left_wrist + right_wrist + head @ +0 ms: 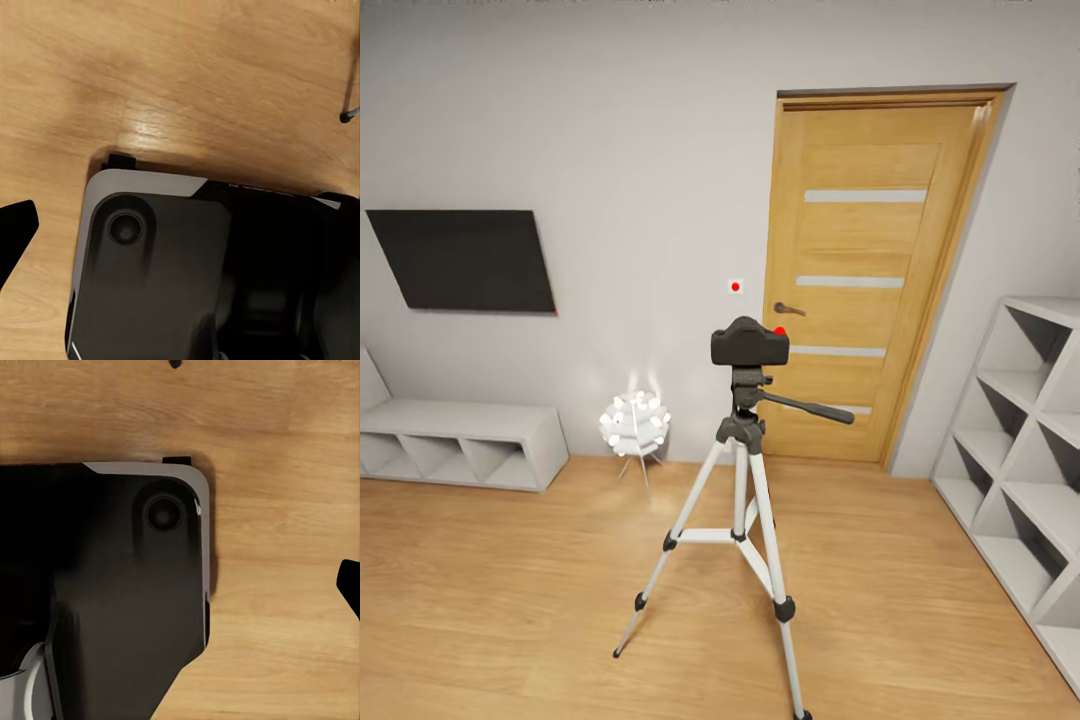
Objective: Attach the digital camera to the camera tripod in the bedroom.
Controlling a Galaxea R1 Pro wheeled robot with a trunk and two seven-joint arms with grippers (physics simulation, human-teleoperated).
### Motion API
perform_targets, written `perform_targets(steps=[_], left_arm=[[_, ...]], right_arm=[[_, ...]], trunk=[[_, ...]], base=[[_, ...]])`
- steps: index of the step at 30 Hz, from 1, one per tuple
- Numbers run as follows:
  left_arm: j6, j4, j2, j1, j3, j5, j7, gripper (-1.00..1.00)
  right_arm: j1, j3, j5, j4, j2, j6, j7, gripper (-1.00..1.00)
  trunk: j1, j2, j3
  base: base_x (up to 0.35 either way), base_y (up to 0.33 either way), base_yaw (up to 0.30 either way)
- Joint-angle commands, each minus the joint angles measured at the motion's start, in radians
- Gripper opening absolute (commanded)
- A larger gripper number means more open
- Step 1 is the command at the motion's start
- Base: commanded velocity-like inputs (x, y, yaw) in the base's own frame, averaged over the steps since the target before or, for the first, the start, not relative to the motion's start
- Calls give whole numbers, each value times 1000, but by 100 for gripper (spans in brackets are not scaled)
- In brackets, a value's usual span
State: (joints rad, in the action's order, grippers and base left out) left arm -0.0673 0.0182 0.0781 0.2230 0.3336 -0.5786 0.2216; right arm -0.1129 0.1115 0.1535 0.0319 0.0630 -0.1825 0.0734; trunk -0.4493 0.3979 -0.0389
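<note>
digital camera (749, 343) atop camera tripod (741, 470) — oak door (870, 275) behind

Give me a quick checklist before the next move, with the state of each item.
1. Camera sits on top of the tripod: ok.
2. Camera locked to the tripod head: cannot tell.
3. Tripod upright, three legs spread on the floor: ok.
4. Pan handle clear of the door: ok.
5. Floor lamp apart from the tripod legs: ok.
6. Grippers open or shut: open.
</note>
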Motion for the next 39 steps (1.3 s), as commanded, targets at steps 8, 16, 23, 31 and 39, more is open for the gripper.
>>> perform_targets(steps=[8, 16, 23, 31, 39], left_arm=[[-3, -1, 0, 1, 8, -9, 4, 100], [-3, -1, 0, 1, 8, -9, 4, 100], [-3, -1, 0, 1, 8, -9, 4, 100], [-3, -1, 0, 1, 8, -9, 4, 100], [-3, -1, 0, 1, 8, -9, 4, 100]], right_arm=[[-2, 8, 11, 3, 0, -5, 6, 100], [-2, 8, 11, 3, 0, -5, 5, 100], [-2, 8, 11, 3, 0, -5, 5, 100], [-2, 8, 11, 3, 0, -6, 2, 100], [-2, 8, 11, 3, 0, -6, -6, 100]], trunk=[[-1, 2, 11], [-1, 2, 23], [-1, 2, 35], [-1, 2, 48], [-1, 2, 60]], base=[[0, 0, 0], [0, 0, 0], [0, 0, 0], [0, 0, 0], [0, 0, 0]])
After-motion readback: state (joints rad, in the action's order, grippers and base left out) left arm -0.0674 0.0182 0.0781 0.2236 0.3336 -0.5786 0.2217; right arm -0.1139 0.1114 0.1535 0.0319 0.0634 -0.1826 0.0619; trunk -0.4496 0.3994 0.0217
